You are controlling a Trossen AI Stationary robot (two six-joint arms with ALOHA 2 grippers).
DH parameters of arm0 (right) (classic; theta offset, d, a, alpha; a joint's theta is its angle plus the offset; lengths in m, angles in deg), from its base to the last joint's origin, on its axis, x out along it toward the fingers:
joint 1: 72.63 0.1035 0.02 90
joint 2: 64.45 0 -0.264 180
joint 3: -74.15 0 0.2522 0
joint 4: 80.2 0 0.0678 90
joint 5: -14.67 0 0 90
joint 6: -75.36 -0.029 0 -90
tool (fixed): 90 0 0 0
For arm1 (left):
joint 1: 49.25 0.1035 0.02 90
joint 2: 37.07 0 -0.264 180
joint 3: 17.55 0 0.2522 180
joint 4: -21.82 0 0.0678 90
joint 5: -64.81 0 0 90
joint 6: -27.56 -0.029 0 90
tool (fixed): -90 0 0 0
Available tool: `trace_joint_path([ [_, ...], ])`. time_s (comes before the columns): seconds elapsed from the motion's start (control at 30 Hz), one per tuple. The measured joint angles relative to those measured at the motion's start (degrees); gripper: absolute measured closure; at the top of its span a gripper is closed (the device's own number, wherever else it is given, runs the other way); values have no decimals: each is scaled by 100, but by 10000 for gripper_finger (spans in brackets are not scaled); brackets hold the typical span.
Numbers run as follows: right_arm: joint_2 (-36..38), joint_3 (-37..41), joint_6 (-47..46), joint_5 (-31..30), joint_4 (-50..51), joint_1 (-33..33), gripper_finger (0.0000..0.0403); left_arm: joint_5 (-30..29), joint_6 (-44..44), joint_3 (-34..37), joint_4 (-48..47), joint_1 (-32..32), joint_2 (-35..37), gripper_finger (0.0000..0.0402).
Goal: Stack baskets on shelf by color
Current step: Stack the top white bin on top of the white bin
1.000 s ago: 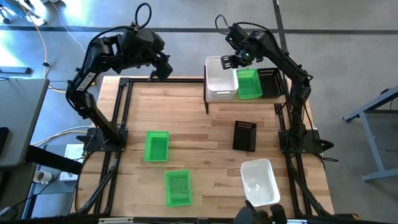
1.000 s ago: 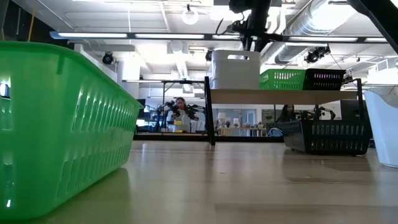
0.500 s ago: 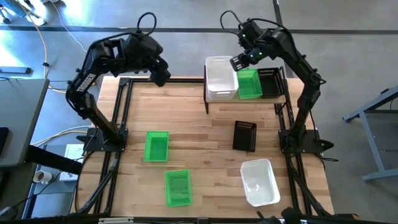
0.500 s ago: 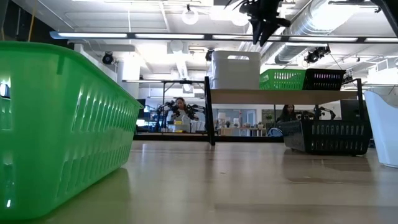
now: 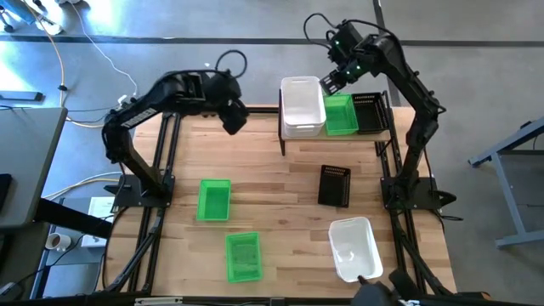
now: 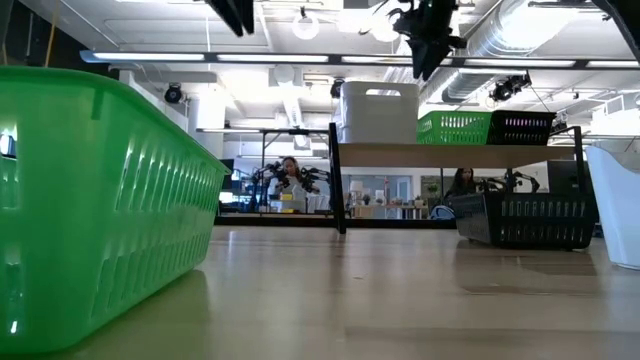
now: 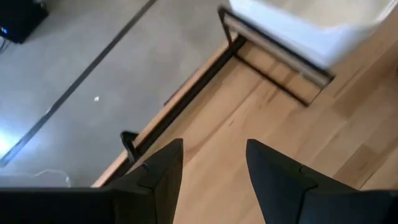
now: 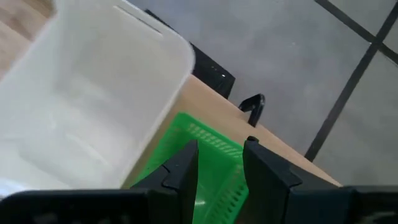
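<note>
On the shelf (image 5: 333,134) at the table's one o'clock edge sit a white stack (image 5: 302,106), a green basket (image 5: 341,115) touching its right side, and a black basket (image 5: 368,112) rightmost. The right gripper (image 5: 330,82) hangs above the seam between white and green, fingers parted, nothing between them. Out on the tabletop (image 5: 280,183) a second black basket (image 5: 334,185) lies near centre-right, a white basket (image 5: 354,248) down at five o'clock, and two green ones, upper (image 5: 213,200) and lower (image 5: 243,256), toward seven o'clock. The left gripper (image 5: 232,120) hovers at eleven o'clock, beside the shelf's left legs, fingers spread and empty over bare wood.
</note>
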Motion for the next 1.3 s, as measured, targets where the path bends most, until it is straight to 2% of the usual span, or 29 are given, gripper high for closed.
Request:
trace_joint_path([
  [0.3,-10,2,311,13,0,-471,290,48,348,948,50,259,74,234],
  [0.53,-10,2,103,35,0,-486,290,49,398,1962,459,295,608,234],
  [0.73,26,2,-216,281,0,-150,290,375,79,2851,1432,469,1295,234],
  [0.87,127,2,-293,144,0,195,290,503,-91,3214,1747,610,1627,234],
  [1.13,212,2,-322,-278,0,760,290,527,-397,3583,1889,742,1870,234],
  [1.3,373,2,-439,-335,0,980,290,562,-499,3636,1928,740,1888,234],
])
